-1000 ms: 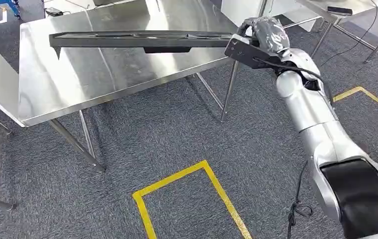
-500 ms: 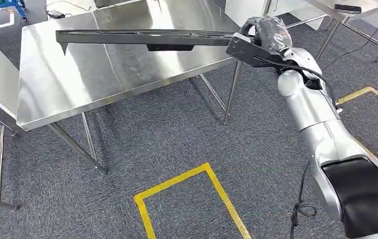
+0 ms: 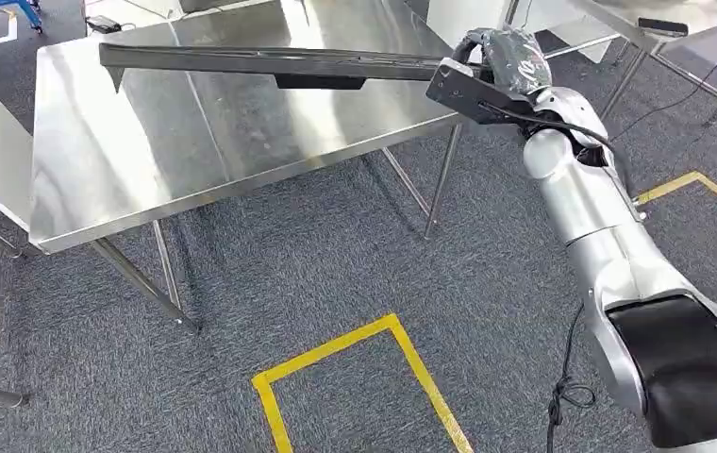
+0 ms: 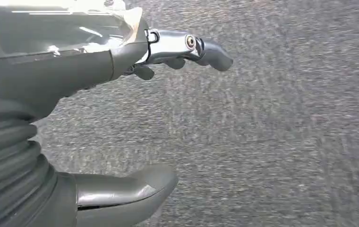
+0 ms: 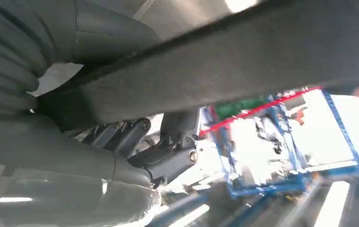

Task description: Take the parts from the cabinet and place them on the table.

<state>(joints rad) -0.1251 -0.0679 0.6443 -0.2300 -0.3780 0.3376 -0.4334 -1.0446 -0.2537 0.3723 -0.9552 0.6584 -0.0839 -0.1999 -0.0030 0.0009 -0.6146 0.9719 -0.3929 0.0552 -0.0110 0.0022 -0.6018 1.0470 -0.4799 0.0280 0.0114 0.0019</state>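
Above one table (image 3: 100, 179), one part (image 3: 270, 62)

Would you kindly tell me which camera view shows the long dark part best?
The head view: the long dark part spans the steel table, gripped by the right hand. The right wrist view shows a blurred close stretch of it; the left wrist view shows carpet.

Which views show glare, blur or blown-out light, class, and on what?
Head view: sharp, with bright reflections on the steel table under the long dark bar. Right wrist view: the bar is soft and close, the background blown out white. Left wrist view: carpet slightly smeared behind the left hand.
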